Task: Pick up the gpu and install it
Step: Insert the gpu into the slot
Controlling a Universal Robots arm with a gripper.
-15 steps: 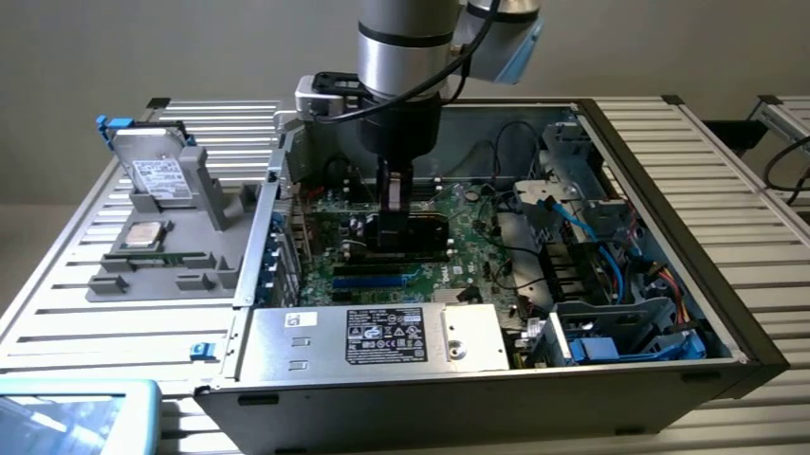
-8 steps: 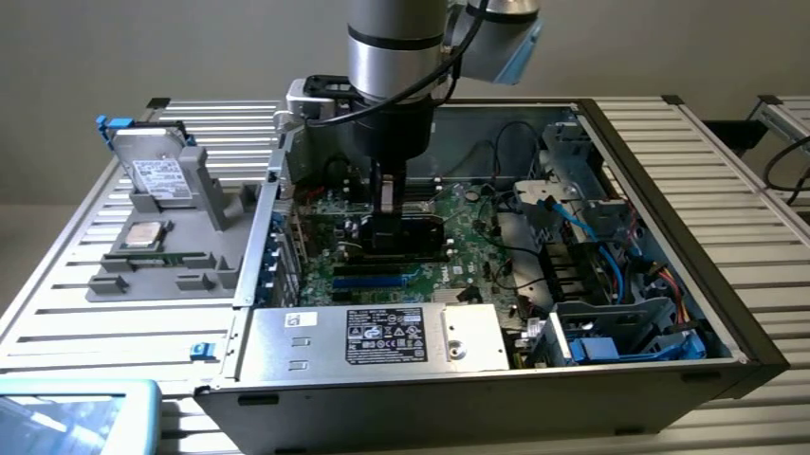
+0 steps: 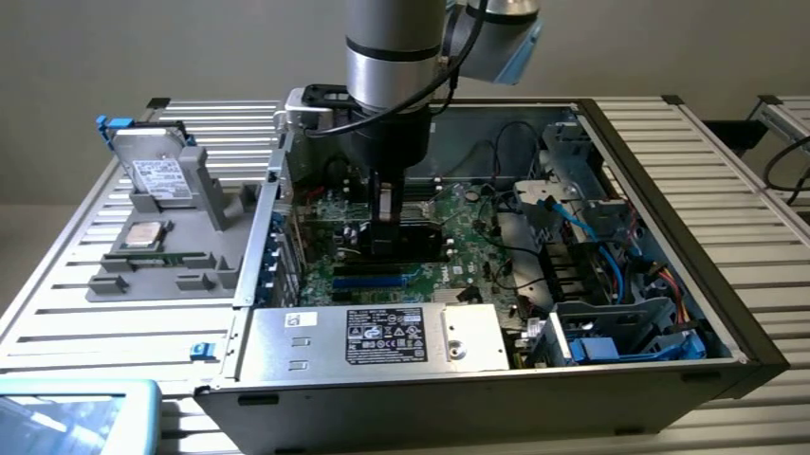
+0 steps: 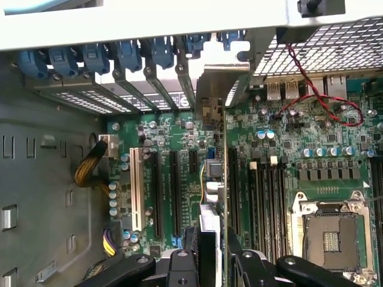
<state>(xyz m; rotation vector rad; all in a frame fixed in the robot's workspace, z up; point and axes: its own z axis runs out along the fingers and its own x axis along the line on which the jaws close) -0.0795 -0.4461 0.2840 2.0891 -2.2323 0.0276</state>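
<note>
The gpu point(image 4: 216, 179) shows edge-on in the wrist view, a thin card with a silver bracket end point(image 4: 218, 89) reaching toward the case's rear slot openings. My gripper point(image 4: 210, 263) is shut on it, with black fingers point(image 4: 182, 263) on either side of the card. It stands upright over the motherboard's long black expansion slots point(image 4: 158, 197). In the exterior view my gripper point(image 3: 386, 216) hangs inside the open computer case point(image 3: 658, 190), low over the green motherboard point(image 3: 469, 237), with the dark gpu point(image 3: 386, 242) below it. Whether the card's edge touches a slot cannot be told.
A grey fixture point(image 3: 190, 275) at the exterior view's left holds a silver hard drive point(image 3: 158, 178), a chip point(image 3: 146, 233) and a memory stick point(image 3: 165, 254). The power supply point(image 3: 379, 336) fills the case's near side; cables point(image 3: 595, 256) crowd the right. Blue slot clips point(image 4: 90, 57) and a processor socket point(image 4: 329, 233) flank the card.
</note>
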